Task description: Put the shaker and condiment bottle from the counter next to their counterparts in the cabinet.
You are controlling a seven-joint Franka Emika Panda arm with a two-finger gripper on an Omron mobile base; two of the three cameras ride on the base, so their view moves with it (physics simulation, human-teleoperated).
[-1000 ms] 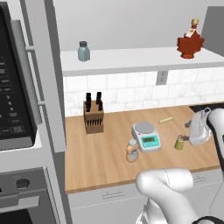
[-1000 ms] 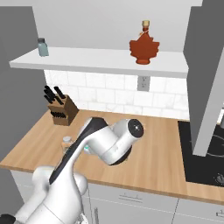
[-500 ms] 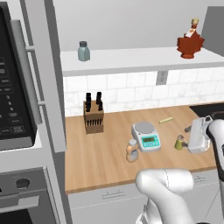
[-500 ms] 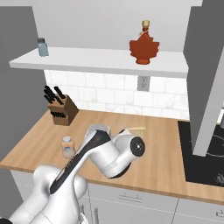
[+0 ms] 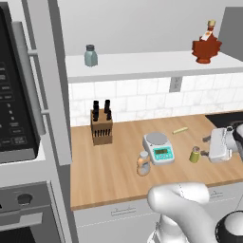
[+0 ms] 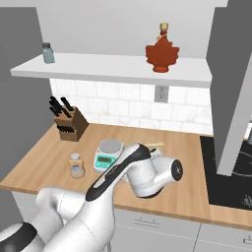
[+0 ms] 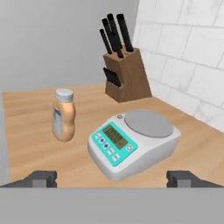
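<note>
The small olive-yellow shaker [image 5: 194, 154] stands on the wooden counter [image 5: 118, 166], right of the scale. My gripper [image 5: 207, 146] lies level just to the shaker's right, pointing at it. It is open and the shaker sits just off its fingertips. In the hand view the gripper [image 7: 112, 179] has its dark fingertips [image 7: 41, 178] wide apart with nothing between them. The orange-tan condiment bottle [image 5: 143, 163] [image 6: 76, 165] [image 7: 64, 115] stands left of the scale. On the cabinet shelf [image 5: 142, 64] [image 6: 113, 66] stand the counterparts, a grey-green shaker [image 5: 90, 55] [image 6: 48, 53] and a red maple-leaf bottle [image 5: 206, 45] [image 6: 162, 50].
A white kitchen scale [image 5: 159, 147] [image 6: 107, 152] [image 7: 135, 142] sits mid-counter. A knife block [image 5: 101, 127] [image 6: 69, 125] [image 7: 124, 74] stands by the tiled wall, and a small yellow stick [image 5: 180, 130] lies behind and right of the scale. A dark cooktop [image 6: 231, 172] borders the counter on the right; the oven unit [image 5: 23, 118] rises on the left.
The hand has dropped toward the counter, its open fingers now pointing at the olive-yellow shaker. Nothing on the counter has moved.
</note>
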